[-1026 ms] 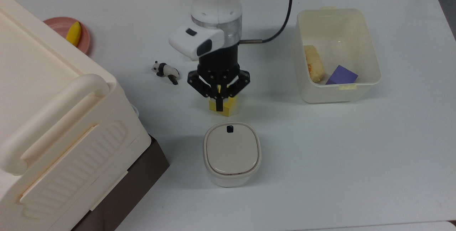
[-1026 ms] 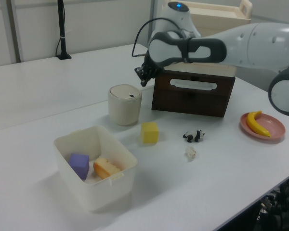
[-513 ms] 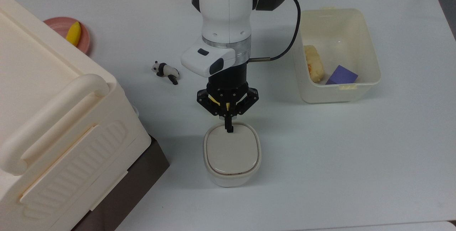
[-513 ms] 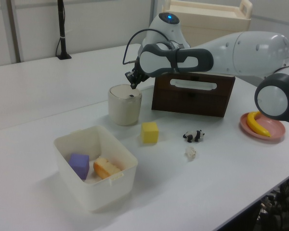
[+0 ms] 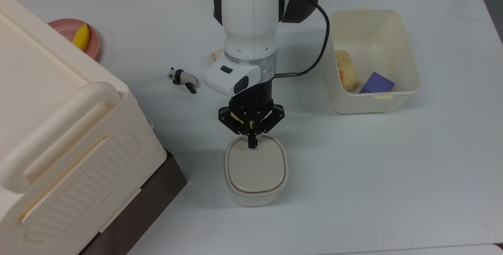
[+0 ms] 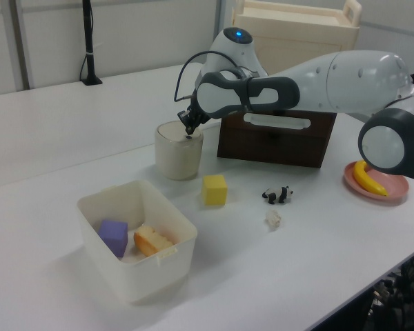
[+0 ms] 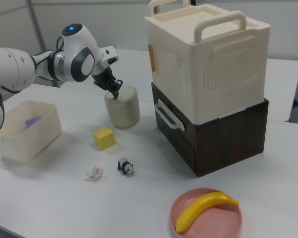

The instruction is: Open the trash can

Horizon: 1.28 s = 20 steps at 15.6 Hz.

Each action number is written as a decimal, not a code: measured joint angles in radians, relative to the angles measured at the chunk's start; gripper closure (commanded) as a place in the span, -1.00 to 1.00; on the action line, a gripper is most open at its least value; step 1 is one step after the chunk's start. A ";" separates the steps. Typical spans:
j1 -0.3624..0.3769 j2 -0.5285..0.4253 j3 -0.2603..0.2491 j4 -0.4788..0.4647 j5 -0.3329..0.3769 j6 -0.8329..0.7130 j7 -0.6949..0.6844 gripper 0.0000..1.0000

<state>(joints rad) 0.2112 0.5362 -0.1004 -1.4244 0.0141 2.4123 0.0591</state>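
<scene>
Top view puts the trash can (image 5: 256, 170) near the middle of the white counter (image 5: 393, 168), its beige lid (image 5: 255, 164) down flat. We see the claw (image 5: 252, 144) drawn together into one narrow black tip, gripping nothing, slanting down onto the lid's edge nearest the arm, where the push button sits hidden beneath it. We find the same contact in the left view (image 6: 188, 133) and the right view (image 7: 114, 93), the tip planted on the bin's top.

A yellow cube (image 6: 214, 189) rests on the counter just beside the bin. Farther off lie a panda figure (image 5: 182, 79) and a small crumpled scrap (image 6: 273, 219). A translucent tub (image 5: 408, 90) at the top view's right holds a purple block (image 5: 377, 83) and a bread-like piece (image 5: 346, 70). At the top view's left stands a large cream box (image 5: 70, 137) on a dark brown case (image 7: 228, 139), with a banana (image 7: 203, 209) on a pink plate (image 7: 228, 220) beyond.
</scene>
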 measured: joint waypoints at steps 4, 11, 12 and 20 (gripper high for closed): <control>0.000 0.011 0.000 0.001 0.000 0.002 -0.032 0.99; -0.001 -0.039 0.004 0.011 0.000 0.003 -0.036 0.10; -0.001 -0.070 0.010 0.011 0.000 0.003 -0.036 -0.99; -0.008 -0.432 0.023 -0.155 0.000 -0.446 -0.036 -1.00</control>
<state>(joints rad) 0.2036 0.1045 -0.0772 -1.5793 0.0142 1.9667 0.0229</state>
